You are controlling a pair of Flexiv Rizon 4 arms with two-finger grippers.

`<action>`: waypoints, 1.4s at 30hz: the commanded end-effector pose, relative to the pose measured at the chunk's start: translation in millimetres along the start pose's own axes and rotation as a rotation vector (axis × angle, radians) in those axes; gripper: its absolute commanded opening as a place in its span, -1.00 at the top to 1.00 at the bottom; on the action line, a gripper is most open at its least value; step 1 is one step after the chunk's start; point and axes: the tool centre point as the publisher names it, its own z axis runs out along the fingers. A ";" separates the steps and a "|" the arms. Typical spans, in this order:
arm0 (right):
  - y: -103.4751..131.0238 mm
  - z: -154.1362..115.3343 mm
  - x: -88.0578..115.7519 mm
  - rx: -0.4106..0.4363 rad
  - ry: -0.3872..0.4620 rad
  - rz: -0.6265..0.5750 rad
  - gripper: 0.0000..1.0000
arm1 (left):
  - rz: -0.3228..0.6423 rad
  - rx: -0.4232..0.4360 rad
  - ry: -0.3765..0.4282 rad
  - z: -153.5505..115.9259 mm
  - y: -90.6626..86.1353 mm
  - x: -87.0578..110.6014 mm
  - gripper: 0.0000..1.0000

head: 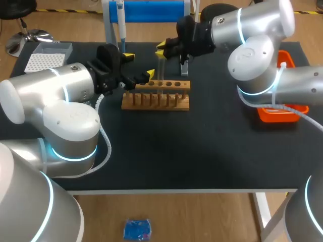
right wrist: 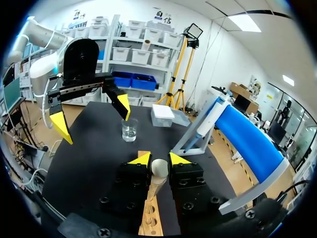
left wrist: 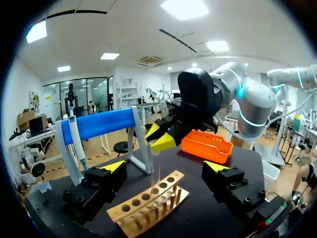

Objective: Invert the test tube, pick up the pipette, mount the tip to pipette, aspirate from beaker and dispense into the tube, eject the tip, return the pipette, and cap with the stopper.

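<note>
Right wrist view shows the right gripper [right wrist: 159,159] closed on the test tube [right wrist: 159,169], its yellow tips pressing on either side of the stopper in the tube's mouth. The tube stands upright over the wooden rack [head: 157,98] near the middle of the table [head: 212,151]. Whether its lower end sits inside a hole cannot be told. The left gripper [head: 139,64] is wide open and empty, just beside the rack's left end. A beaker [right wrist: 130,130] stands farther along the table, and the pipette [head: 120,17] hangs on its blue stand [head: 151,11] at the far edge. Clear and thin-walled, the tube is judged light, stiff, slick and breakable. A gentle squeeze on the straight wall just below the stopper looks safer than a grip on the stopper, where the tube could slip free as it is inverted.
</note>
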 end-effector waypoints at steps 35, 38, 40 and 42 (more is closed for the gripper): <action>-15.3 11.4 -0.5 0.020 0.012 0.035 0.48 | -0.001 0.001 0.005 -0.4 0.3 -0.9 -1.00; -12.8 9.7 -1.4 0.006 0.010 0.037 -1.00 | -0.001 0.001 0.005 -0.4 0.3 -0.9 -1.00; -10.9 7.7 -2.1 -0.006 0.007 0.038 -1.00 | -0.001 0.001 0.005 -0.4 0.3 -0.9 -1.00; -9.2 5.2 -2.9 -0.015 0.006 0.041 -1.00 | -0.001 0.001 0.005 -0.4 0.3 -0.9 -1.00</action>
